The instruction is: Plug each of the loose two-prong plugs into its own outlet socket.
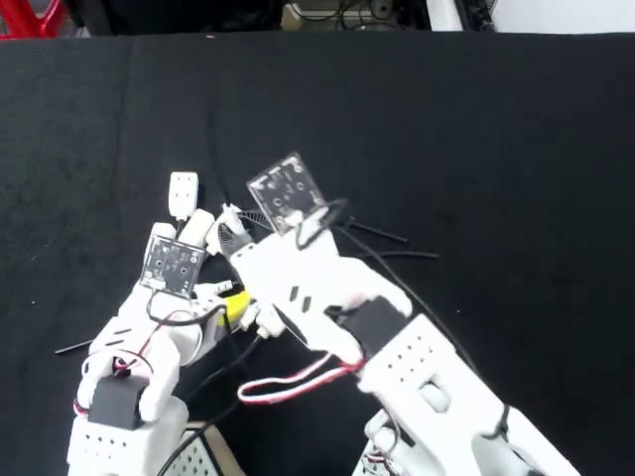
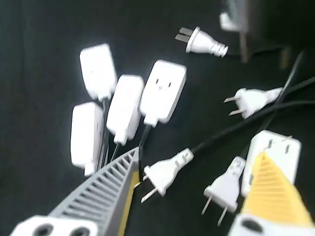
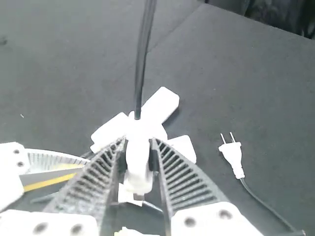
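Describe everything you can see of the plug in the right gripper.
The plug is white, smooth and plastic-looking, long and narrow, with a slimmer neck where its black cord leaves. It lies lengthwise between the right gripper's grey ribbed fingers, which clamp its two sides. Its prongs are hidden. It sits over a cluster of white sockets; whether it touches them cannot be told.
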You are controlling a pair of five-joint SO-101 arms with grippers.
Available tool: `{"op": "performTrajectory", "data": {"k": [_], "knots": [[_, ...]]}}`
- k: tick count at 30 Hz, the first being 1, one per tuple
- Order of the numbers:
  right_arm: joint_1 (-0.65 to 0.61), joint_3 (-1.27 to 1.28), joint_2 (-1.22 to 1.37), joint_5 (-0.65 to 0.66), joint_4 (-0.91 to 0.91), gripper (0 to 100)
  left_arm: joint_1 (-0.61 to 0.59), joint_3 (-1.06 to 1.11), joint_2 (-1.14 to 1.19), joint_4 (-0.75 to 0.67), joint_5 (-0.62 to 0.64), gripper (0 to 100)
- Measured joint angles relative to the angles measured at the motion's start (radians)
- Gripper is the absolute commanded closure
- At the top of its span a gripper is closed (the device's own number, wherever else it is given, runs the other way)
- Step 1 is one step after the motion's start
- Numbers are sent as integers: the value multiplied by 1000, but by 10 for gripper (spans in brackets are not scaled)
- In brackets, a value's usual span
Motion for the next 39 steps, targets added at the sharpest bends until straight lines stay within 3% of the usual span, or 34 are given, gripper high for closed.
{"op": "performTrajectory", "data": {"k": [5,15,24,30,39], "knots": [[0,44,-124,-64,54,987,48,-2,0,-78,32,651],[-51,57,-166,-106,152,987,-20,0,2,-187,288,651],[-51,57,-173,-106,172,987,-31,0,3,-189,307,651],[-58,51,-173,-74,215,987,-103,-28,5,-189,316,649],[-57,-117,86,-40,241,987,-127,-26,6,-189,327,648]]}}
